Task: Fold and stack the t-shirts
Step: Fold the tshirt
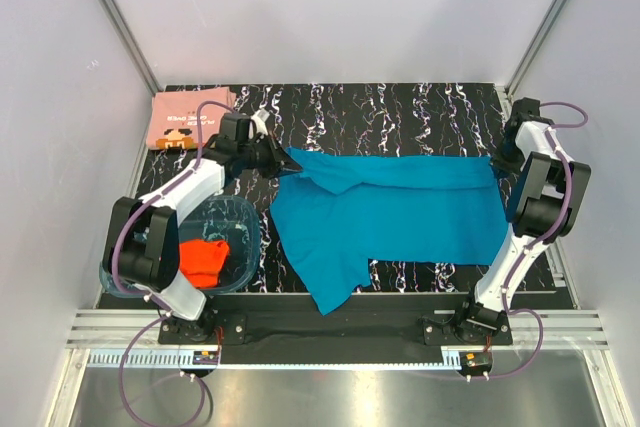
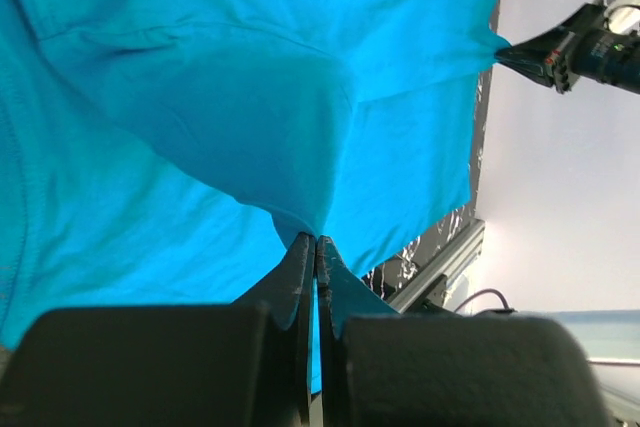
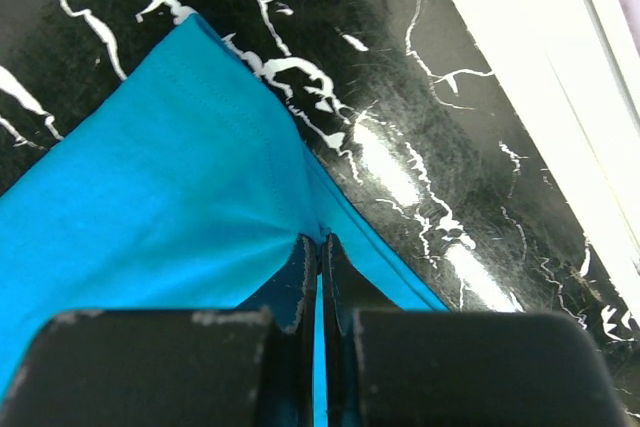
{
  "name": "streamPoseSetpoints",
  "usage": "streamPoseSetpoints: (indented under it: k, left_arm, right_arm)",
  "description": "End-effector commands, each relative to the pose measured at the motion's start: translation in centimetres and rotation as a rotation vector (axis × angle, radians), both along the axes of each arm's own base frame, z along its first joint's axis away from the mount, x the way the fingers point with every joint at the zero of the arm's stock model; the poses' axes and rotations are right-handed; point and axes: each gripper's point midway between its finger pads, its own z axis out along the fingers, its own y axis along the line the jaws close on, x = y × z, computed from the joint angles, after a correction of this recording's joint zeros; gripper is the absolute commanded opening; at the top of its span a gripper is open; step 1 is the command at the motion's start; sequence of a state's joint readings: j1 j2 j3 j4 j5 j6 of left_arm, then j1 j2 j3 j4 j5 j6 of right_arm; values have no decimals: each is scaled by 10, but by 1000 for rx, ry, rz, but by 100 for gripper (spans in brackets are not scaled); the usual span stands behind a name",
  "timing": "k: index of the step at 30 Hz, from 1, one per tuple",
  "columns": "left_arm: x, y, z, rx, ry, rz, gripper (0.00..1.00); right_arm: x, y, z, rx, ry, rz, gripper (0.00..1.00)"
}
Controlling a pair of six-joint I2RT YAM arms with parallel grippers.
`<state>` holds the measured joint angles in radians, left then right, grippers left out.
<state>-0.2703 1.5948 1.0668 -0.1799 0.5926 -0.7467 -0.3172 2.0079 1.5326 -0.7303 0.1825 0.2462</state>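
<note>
Across the bench (image 1: 400, 107) the teal t-shirt (image 1: 400, 212) lies spread, its far edge pinched at both ends by left tool (image 2: 315, 242) and right tool (image 3: 318, 239); both are holding that edge almost still, the left end higher.

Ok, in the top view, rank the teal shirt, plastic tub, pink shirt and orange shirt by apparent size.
1. teal t-shirt, spread out
2. clear plastic tub, partly hidden
3. salmon-pink printed t-shirt, folded
4. orange-red t-shirt, bunched in the tub
</note>
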Motion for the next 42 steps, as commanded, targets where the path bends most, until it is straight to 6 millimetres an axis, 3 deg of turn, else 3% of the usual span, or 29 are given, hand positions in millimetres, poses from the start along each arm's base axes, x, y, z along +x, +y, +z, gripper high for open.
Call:
streamPoseSetpoints:
  k: [1,6,13,25,26,28,29,32,34,38,42]
  left_arm:
    - [2,-6,9,-49,-14,-34,0]
    - [-9,-7,-21,-58,54,-43,0]
    - [-11,-2,-45,-3,94,-53,0]
    - [-17,-2,-52,11,106,-71,0]
    - [-19,-2,-52,8,111,-82,6]
    - [-22,0,-48,18,92,-95,27]
    - [-25,4,-49,39,94,-86,44]
    - [-23,17,-32,110,18,-58,62]
    - [-14,26,-21,155,-23,-21,93]
    - [25,35,7,172,-88,46,95]
    - [74,36,13,197,-126,83,79]
  right_arm:
    - [5,-13,9,-56,-13,-14,0]
    - [3,-10,0,-41,-1,-18,0]
    - [0,-8,-6,-28,12,-20,0]
    - [-1,-5,-7,-12,15,-15,19]
    - [-1,-6,-6,-15,14,-17,20]
    - [-3,-7,0,-23,17,-19,30]
    - [-4,-10,5,-41,17,-21,34]
    - [-4,-15,26,-80,-8,-24,49]
    - [-2,-15,39,-87,-33,-24,56]
    - [22,-8,55,-30,-122,-8,61]
    - [49,0,53,40,-191,14,63]
